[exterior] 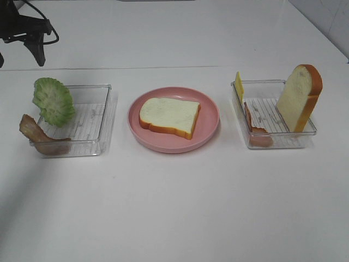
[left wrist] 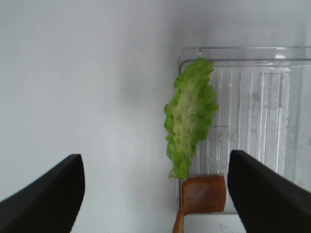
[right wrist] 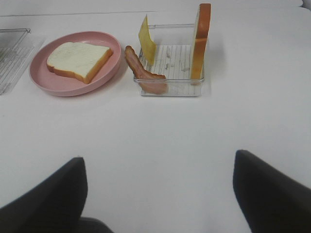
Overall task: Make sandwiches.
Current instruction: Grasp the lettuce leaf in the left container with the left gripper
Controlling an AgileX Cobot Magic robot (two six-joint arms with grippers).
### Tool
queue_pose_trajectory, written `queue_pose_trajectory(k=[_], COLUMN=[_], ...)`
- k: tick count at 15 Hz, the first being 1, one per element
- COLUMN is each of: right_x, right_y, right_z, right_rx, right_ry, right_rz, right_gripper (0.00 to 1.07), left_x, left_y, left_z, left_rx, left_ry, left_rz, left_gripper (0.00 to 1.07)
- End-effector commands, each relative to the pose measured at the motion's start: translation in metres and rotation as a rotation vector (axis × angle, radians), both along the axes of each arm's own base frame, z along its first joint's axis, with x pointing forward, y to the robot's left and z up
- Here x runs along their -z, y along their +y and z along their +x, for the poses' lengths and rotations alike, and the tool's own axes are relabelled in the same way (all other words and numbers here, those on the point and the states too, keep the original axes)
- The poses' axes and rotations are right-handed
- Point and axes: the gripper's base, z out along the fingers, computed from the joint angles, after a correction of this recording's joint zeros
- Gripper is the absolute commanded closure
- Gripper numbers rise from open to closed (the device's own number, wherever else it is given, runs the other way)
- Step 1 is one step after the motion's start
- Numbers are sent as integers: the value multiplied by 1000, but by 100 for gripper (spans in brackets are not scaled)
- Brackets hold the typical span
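A single white bread slice (exterior: 169, 115) (right wrist: 77, 60) with an orange-brown crust lies flat on the round pink plate (exterior: 210, 123) (right wrist: 41, 80); nothing is stacked on it. Ruffled green lettuce (exterior: 53, 101) (left wrist: 189, 119) leans on the left clear tray's (exterior: 95, 128) (left wrist: 257, 111) edge, with a brown bacon strip (exterior: 38, 136) (left wrist: 201, 194) beside it. The right clear tray (exterior: 283, 139) (right wrist: 170, 87) holds yellow cheese (exterior: 239, 86) (right wrist: 146, 40), a reddish-brown meat strip (exterior: 256, 128) (right wrist: 143, 73) and an upright bread slice (exterior: 300, 98) (right wrist: 200, 43). My left gripper (left wrist: 155, 165) hangs open above the lettuce. My right gripper (right wrist: 158, 162) is open and empty, well short of the right tray.
My black left gripper with its cable (exterior: 27, 27) hangs over the table's far left corner. The white tabletop (exterior: 180, 207) stretches in front of the trays and plate. Only my left arm shows in the high view.
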Motion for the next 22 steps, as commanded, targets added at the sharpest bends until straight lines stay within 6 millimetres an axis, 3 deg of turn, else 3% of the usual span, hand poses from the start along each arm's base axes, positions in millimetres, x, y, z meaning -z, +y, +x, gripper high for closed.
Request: queue_pose_trajectory(k=[1,7,12,16,22], right_x=[0,0,0,0,0], right_y=[0,0,0,0,0], right_z=[-1,-1,-1,-1,-1], right_rx=[3,2,2,2,2], right_ry=[-22,-22,-22,-22,-22], right_rz=[1,2,2,2,2], right_gripper=[30,30,30,30,30], left_x=[27,65,76,79,81], left_y=[-2,-12,-13,-14,-17], left_z=[0,11,15,18,22], left_rx=[-1,23,42,40,33], left_ry=[107,136,118,95,69], left_rz=[-8,-7,-10,-18,-49], left_gripper=[31,35,49,63,98])
